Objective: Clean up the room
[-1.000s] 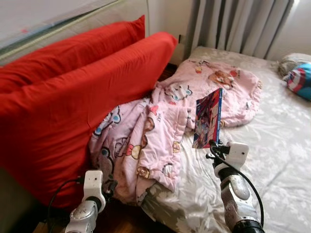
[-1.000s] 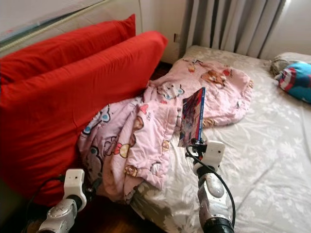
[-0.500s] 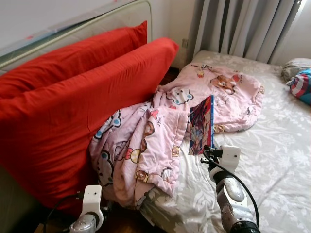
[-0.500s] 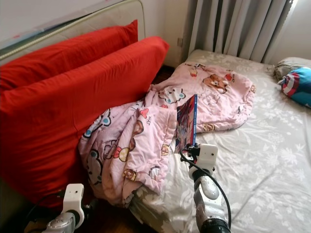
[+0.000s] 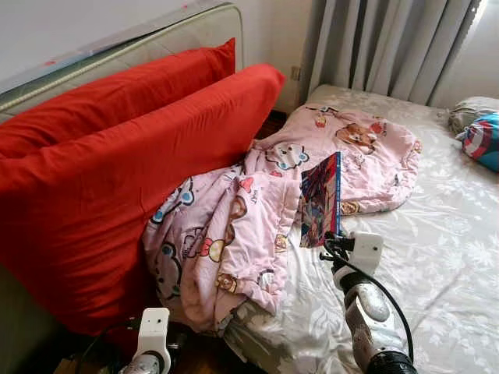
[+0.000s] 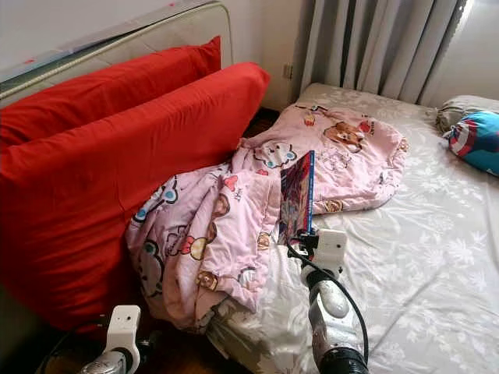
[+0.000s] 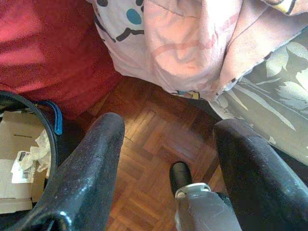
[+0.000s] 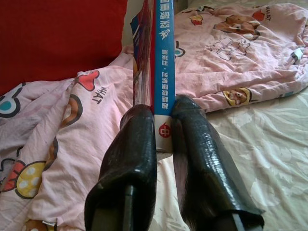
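So the right gripper (image 8: 164, 132) has its jaws pinching the book (image 5: 321, 199) by the bottom of its spine, long axis straight up, above the bed (image 5: 452, 257) by the pink quilt (image 5: 234, 226). Left gripper (image 7: 168, 159) hangs low over the floor, jaws spread, nothing in them.

Cut off at the three o'clock edge of the head views: a blue pillow (image 6: 477, 142) with a round shield print, and the grey one behind it; likewise the red cushions (image 5: 117, 179) at nine o'clock, and the left gripper (image 7: 166, 168) at six o'clock, with just its white wrist block in frame. Visible between the right gripper (image 8: 164, 126)'s black fingers: the lower spine of the book (image 8: 163, 57), its top cropped at twelve o'clock in the right wrist view, spine lettering too small to read. Half seen past the left wrist view's nine o'clock edge: a dark bin (image 7: 33, 130) with cardboard inside, label print illegible.
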Controlling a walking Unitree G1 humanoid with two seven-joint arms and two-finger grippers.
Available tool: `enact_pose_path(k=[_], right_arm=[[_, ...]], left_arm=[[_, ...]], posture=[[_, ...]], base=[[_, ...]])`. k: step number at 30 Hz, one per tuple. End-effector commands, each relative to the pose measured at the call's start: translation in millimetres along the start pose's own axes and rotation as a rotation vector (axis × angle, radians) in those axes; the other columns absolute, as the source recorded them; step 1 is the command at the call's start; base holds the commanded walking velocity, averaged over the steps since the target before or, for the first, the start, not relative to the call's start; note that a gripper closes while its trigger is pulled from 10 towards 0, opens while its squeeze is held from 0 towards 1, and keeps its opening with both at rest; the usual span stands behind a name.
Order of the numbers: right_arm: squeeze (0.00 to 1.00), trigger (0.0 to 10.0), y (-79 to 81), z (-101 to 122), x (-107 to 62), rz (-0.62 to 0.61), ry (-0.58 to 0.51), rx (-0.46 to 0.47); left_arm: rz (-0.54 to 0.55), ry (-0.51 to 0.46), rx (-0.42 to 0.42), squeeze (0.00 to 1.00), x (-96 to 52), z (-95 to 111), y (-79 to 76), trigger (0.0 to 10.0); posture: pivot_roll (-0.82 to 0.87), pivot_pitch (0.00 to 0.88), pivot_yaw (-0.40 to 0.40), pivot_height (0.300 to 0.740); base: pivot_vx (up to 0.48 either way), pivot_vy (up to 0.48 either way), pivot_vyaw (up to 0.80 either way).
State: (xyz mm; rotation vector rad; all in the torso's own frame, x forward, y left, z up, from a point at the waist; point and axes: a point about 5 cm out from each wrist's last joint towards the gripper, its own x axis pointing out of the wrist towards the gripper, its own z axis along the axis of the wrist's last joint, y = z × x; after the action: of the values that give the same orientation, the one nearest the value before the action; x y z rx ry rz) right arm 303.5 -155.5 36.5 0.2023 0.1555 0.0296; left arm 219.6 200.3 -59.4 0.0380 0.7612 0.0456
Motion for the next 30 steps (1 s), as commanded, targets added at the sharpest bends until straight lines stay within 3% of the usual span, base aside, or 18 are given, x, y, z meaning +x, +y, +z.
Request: enact_pose_path(k=[1,25,30], right_arm=[[0.00,10.0,3.1,12.2,5.9,0.008,-0.049,-0.010],[0.00,10.0,5.3,11.5,5.9,0.022,-0.039,-0.018],[0.00,10.0,5.3,11.3,6.2,0.024,-0.035,-0.021]], left_arm=[[0.001,0.028,0.030,0.00,-1.3,-6.5,0.0,10.0],[-0.018,0.053,0.071,0.00,-3.5,-14.9,-2.6,10.0],[-0.019,0.054,0.064,0.00,-3.9,-16.2,-2.5,10.0]], posture=[[-0.05,0.000,-0.013,0.740],[-0.05,0.000,-0.020,0.740],[-0.05,0.000,-0.022,0.740]], base=[[0.000,0.000,0.00],[0.000,0.000,-0.75],[0.000,-0.236,-0.79]])
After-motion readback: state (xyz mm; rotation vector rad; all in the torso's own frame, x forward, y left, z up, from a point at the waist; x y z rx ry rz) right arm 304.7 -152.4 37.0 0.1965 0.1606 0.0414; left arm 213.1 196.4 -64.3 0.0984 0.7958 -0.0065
